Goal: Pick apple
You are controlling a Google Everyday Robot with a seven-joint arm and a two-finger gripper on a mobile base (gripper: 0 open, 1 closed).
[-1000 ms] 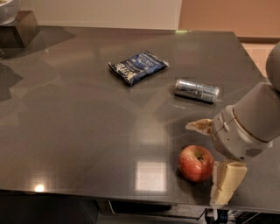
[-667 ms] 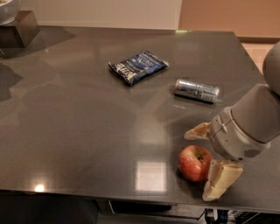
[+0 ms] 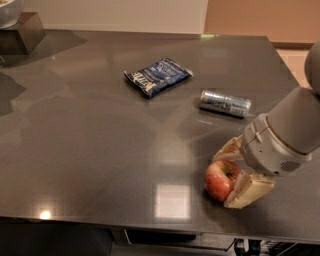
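**Table** (image 3: 90,150): dark grey, glossy top that fills most of the view. Ceiling light reflects as a pale square near the near edge.

**Apple** (image 3: 219,181): red-pink with a yellowish dimple that faces up and to the right. It rests on the table at the near right, close to the near edge and well apart from the other goods.

**Gripper** (image 3: 231,178): at the near right, low over the table and set around the apple. Its cream fingers (image 3: 250,192) stand one on the far side and one on the near-right side of the fruit, and both look close to its skin. The claw is still closing on the apple, with the gap between the fingers filled by it. The apple is still in contact with the table top.

**Arm** (image 3: 287,132): grey and rounded, coming in from the right edge and angled down and left to the gripper.

**Can** (image 3: 225,103): silver, lying on its side with its long axis running left to right. It sits beyond the apple, right of centre, and nothing touches it.

**Bag** (image 3: 157,75): blue snack packet, lying flat and skewed, left of the can and farther back.

**Block** (image 3: 21,35): dark, at the far left corner.

**Bowl** (image 3: 7,11): pale, partly cut off by the picture's edge, on top of the block.
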